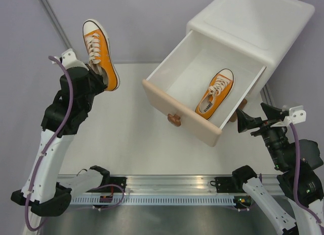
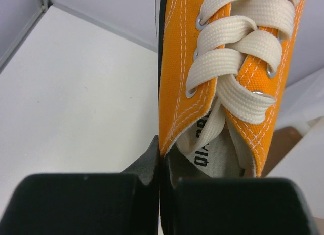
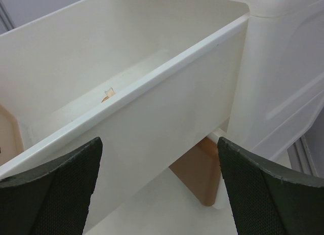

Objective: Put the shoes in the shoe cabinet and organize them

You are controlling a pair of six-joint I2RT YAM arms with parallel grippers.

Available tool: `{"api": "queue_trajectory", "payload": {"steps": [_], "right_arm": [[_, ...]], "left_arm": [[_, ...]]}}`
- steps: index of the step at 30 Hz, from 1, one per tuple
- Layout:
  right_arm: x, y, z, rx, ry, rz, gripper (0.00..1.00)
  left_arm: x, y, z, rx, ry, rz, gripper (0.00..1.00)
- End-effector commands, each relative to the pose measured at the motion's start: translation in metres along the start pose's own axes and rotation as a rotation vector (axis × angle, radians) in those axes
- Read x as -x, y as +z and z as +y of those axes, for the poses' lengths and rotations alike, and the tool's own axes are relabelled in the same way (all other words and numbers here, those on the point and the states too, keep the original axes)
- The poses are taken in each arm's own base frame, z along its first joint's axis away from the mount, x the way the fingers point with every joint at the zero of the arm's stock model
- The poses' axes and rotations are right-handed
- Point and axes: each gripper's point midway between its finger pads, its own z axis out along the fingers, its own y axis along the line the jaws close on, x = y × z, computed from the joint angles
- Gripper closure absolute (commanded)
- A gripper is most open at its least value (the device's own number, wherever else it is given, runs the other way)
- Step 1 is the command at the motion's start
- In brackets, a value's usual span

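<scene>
Now we are holding one orange shoe [image 1: 98,47] aloft by its heel in the clamped left fingers [image 2: 153,163], aiming it parallel beside its mate [image 1: 215,93] in the pulled-out drawer [image 1: 187,118] (right fingers [image 1: 246,121] gaping, empty).

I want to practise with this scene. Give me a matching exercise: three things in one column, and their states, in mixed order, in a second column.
Things:
1. left gripper
2. right gripper
3. drawer

States:
a. open, near the drawer's side wall
b. pulled out, with the lying shoe inside
c. shut on the lifted shoe

Pairs: 1-c, 2-a, 3-b
</scene>
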Motion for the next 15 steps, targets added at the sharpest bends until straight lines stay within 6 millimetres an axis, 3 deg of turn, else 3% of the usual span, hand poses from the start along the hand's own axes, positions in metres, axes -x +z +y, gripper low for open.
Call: {"api": "queue_trajectory", "payload": {"steps": [1,6,15], "right_arm": [[0.017,-0.005,0.002,0.007,0.023,-0.043,0.02],[0.018,-0.007,0.001,0.005,0.032,-0.051,0.02],[0.022,-0.009,0.000,-0.001,0.035,-0.053,0.02]], "left_arm": [[0.043,-0.017,-0.032,-0.113,-0.038,-0.104,0.98],[0.058,-0.037,-0.071,-0.261,-0.033,-0.100,0.98],[0.044,-0.057,-0.141,-0.449,0.082,-0.046,0.98]]}}
